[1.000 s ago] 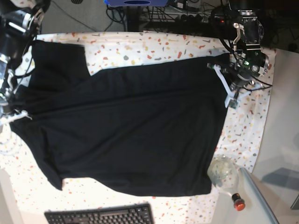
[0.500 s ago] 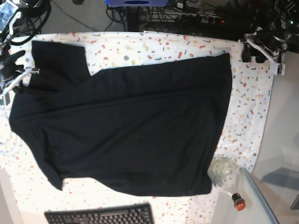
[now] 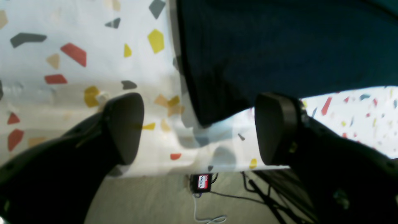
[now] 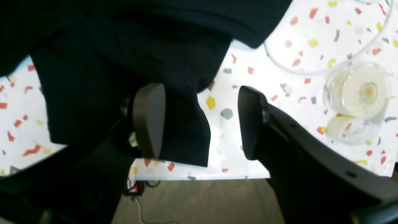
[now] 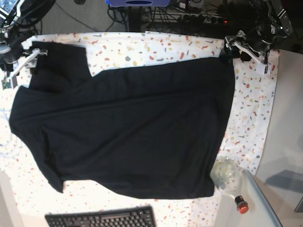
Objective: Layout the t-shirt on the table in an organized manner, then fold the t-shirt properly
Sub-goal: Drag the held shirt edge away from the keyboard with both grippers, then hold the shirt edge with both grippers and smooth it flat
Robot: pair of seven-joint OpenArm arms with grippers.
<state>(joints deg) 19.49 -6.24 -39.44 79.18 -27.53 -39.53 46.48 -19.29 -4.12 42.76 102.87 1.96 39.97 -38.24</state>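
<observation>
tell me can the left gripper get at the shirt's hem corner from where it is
Probably yes. The left gripper hangs open right over the t-shirt corner at the table edge, with only bare cloth between the fingers.

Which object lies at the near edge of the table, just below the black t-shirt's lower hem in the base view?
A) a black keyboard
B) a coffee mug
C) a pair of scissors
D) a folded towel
A: the black keyboard lies on the table at the bottom edge of the base view, just below the t-shirt, apart from it.
</observation>
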